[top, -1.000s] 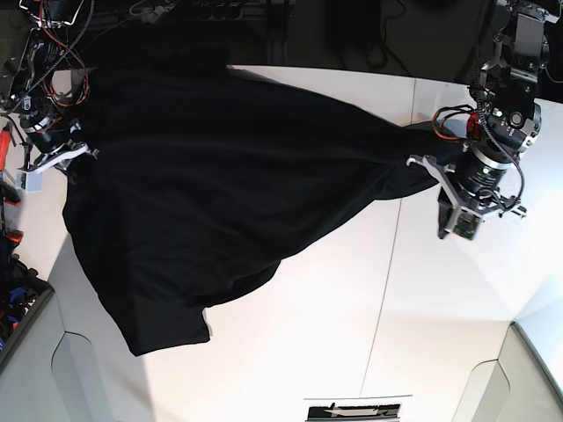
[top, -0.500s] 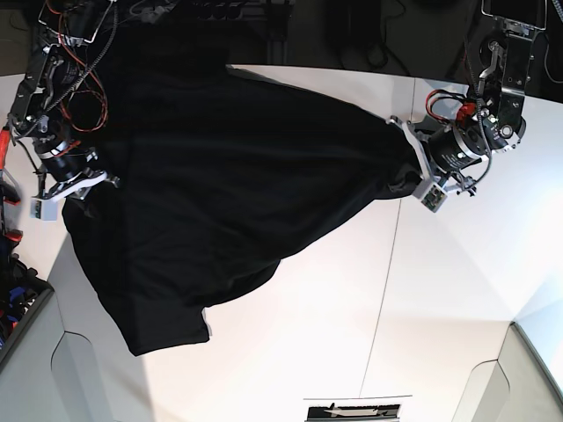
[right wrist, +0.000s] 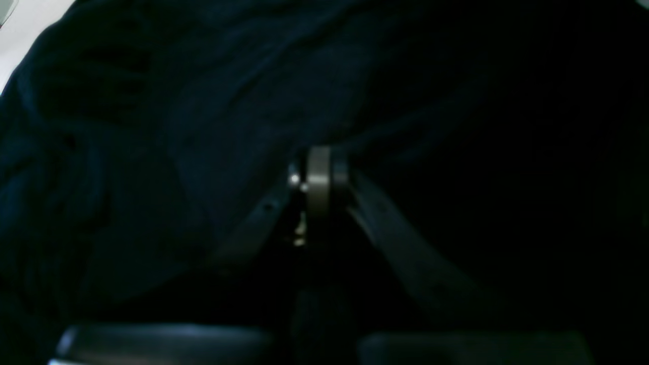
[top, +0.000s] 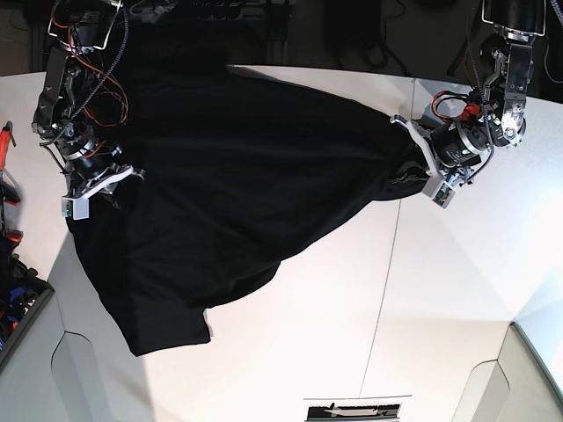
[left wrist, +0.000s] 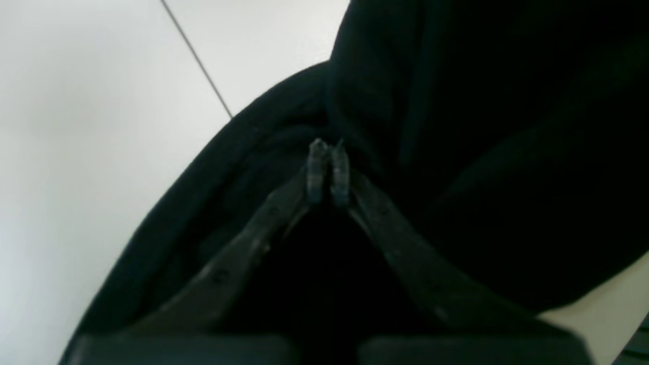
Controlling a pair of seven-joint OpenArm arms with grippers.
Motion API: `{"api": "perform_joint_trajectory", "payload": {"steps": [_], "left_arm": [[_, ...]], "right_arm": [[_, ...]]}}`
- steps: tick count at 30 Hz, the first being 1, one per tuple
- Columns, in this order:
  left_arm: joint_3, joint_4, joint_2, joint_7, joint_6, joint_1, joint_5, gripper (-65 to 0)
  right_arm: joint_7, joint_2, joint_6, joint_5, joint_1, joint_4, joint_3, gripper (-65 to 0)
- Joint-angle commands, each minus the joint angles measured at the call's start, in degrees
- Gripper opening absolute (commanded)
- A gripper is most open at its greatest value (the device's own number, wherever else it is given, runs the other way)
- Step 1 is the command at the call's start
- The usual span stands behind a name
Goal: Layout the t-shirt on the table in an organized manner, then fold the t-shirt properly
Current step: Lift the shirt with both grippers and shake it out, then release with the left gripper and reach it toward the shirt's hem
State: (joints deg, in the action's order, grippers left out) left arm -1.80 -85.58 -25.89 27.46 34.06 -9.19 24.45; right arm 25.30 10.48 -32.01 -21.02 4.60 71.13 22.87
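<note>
The t-shirt [top: 229, 185] sits pinched in both my claws: left gripper [left wrist: 328, 170] clamped on a bunched edge at three o'clock, right gripper [right wrist: 318, 177] closed in folds at nine (too dark to see how much cloth). Outward, the shirt sags across the table [top: 440, 308], slack towards six. I judge uneven tension could pull that thin pinch free, dropping the edge crumpled.

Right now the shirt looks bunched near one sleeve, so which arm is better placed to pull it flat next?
Probably the left gripper: it is shut on the t-shirt beside bare table to pull across.
</note>
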Motion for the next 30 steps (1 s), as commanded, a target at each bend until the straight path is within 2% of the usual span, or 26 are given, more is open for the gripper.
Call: {"api": "perform_joint_trajectory", "payload": {"steps": [1, 5, 12, 13, 18, 20, 21, 22, 24, 29, 30], "left_arm": [[0.3, 0.3, -1.0, 2.7, -3.0, 0.0, -3.5, -65.0], [3.0, 0.3, -2.9, 2.5, -11.6, 0.0, -3.7, -65.0], [9.8, 0.3, -3.8, 5.7, -12.1, 0.0, -3.2, -65.0], [10.4, 0.3, -3.8, 6.3, -13.2, -0.2, -2.7, -65.0], [14.0, 0.3, -3.8, 7.8, -23.3, -1.8, -1.3, -65.0], [16.0, 0.3, -3.8, 9.4, -25.5, -2.5, -1.0, -65.0], [16.9, 0.3, -3.7, 10.4, -25.2, -2.8, -0.2, -65.0], [17.7, 0.1, -3.7, 11.2, -23.1, -3.3, 1.3, -65.0], [18.9, -0.9, -3.6, 12.4, -17.2, -4.8, 5.7, -65.0], [19.5, -7.5, -3.6, 12.7, -1.5, -9.0, 21.2, -65.0], [19.5, -9.4, -3.6, 12.7, 0.5, -9.4, 23.3, -65.0]], "right_arm": [[1.1, 1.1, 0.3, 1.4, -0.1, 0.3, 0.0, -65.0], [1.1, 3.3, 0.3, 1.1, -2.0, 0.3, 0.1, -65.0], [1.0, 6.3, 0.5, 0.6, -5.0, 0.3, 1.8, -65.0], [1.0, 6.5, 0.5, 0.4, -5.1, 0.3, 2.2, -65.0], [1.1, 7.6, 0.5, 0.4, -6.1, 0.3, 3.1, -65.0], [1.1, 7.7, 0.5, 0.4, -6.1, 0.3, 3.1, -65.0], [1.3, 7.6, 0.5, 0.4, -6.1, 0.3, 3.1, -65.0], [1.5, 7.6, 0.5, 0.3, -6.1, 0.3, 3.1, -65.0], [1.7, 7.6, 0.5, -0.8, -6.2, 0.3, 3.1, -65.0], [1.7, 7.6, 0.4, -6.0, -6.2, 0.5, 3.1, -65.0], [1.7, 7.6, 0.3, -6.9, -6.2, 0.5, 3.1, -65.0]]}}
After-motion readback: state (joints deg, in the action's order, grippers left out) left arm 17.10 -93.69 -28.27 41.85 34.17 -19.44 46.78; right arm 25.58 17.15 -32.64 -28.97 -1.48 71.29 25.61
